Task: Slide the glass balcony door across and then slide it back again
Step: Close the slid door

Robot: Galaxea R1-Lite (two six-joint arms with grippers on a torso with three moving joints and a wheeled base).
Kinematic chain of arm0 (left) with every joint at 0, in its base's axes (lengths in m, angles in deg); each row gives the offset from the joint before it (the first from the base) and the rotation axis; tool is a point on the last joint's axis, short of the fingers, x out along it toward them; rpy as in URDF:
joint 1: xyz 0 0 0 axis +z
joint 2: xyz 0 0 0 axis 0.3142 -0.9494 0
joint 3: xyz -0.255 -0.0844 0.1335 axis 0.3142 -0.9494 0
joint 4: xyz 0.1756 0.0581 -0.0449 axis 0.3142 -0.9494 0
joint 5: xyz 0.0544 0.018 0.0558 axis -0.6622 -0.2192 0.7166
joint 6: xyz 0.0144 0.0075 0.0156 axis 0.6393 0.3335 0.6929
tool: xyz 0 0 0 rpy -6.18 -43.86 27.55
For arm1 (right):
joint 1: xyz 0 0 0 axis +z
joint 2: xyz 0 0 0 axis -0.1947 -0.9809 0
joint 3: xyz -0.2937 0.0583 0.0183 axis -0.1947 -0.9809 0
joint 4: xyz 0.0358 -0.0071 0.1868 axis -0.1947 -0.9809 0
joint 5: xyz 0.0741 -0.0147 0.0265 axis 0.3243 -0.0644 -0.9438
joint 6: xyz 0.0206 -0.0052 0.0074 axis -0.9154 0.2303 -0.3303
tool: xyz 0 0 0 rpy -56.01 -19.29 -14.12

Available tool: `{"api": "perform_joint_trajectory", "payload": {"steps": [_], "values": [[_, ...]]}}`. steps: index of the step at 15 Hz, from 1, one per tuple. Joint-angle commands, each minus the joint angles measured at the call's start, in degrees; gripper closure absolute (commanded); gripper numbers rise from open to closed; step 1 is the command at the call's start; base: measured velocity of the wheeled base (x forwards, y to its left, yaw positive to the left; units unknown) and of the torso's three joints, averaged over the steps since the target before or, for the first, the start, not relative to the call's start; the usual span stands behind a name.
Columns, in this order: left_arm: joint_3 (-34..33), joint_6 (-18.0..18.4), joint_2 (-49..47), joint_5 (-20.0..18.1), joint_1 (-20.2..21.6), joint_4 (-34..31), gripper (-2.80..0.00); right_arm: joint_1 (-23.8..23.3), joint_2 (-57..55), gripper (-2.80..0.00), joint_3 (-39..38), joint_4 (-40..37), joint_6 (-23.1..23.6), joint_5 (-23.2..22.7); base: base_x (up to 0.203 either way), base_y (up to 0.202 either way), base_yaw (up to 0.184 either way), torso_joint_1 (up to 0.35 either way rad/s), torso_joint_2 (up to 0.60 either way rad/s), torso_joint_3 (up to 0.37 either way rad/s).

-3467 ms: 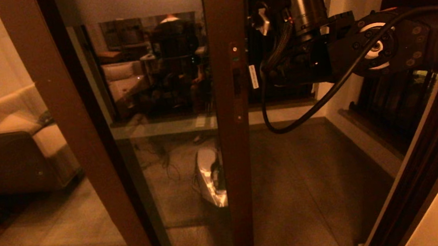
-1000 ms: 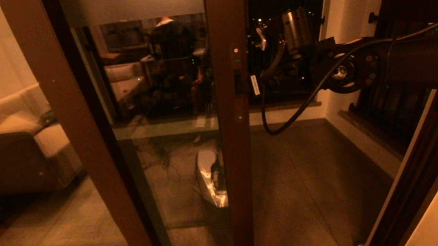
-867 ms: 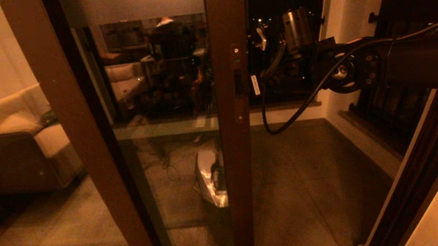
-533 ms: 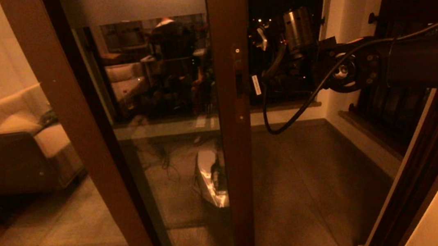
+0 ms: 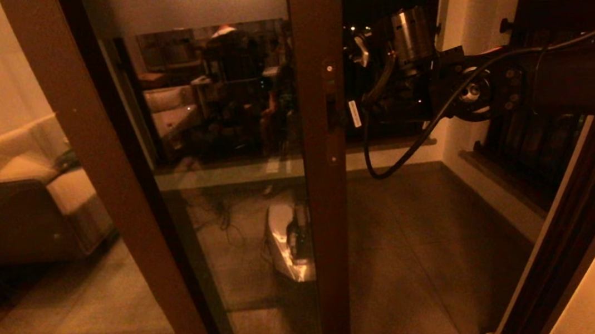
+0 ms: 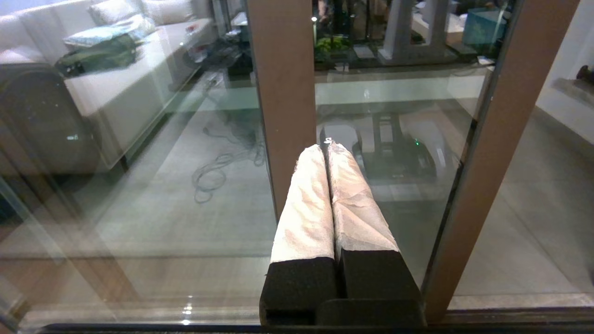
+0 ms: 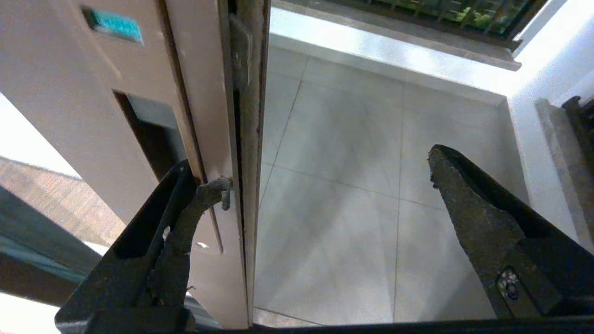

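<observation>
The glass balcony door [image 5: 229, 158] stands partly open; the right gripper [image 7: 320, 185], fingers spread, hooks one finger at its handle slot [image 7: 148, 139], sliding unfinished. The left gripper [image 6: 328, 148], clenched empty, idles before the door.

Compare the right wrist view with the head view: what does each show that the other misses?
Only the right wrist view shows the right tool with its jaws wide open, one fingertip hooked at the stile edge beside the recessed handle slot. Only the head view shows the whole right arm reaching in, the sofa through the glass, and the frosted top band. Both show the glass balcony door stile and the tiled balcony floor.
</observation>
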State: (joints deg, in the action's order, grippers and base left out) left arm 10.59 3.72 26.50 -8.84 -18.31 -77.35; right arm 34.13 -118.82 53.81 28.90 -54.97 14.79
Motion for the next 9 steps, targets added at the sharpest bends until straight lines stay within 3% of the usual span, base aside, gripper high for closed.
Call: {"api": "perform_joint_trajectory", "payload": {"steps": [1, 9], "values": [[-1.8, 0.0, -0.1, 0.0, 0.0, 0.1, 0.00, -0.3, 0.5, -2.80, 0.0, 0.4, -0.1, 0.2, 0.000, 0.000, 0.000, 0.000, 0.00, 0.000], [-1.8, 0.0, -0.1, 0.0, 0.0, 0.1, 0.00, -1.1, 1.7, -2.80, -0.8, 0.3, 0.3, 0.2, 0.000, 0.000, 0.000, 0.000, 0.00, 0.000]]}}
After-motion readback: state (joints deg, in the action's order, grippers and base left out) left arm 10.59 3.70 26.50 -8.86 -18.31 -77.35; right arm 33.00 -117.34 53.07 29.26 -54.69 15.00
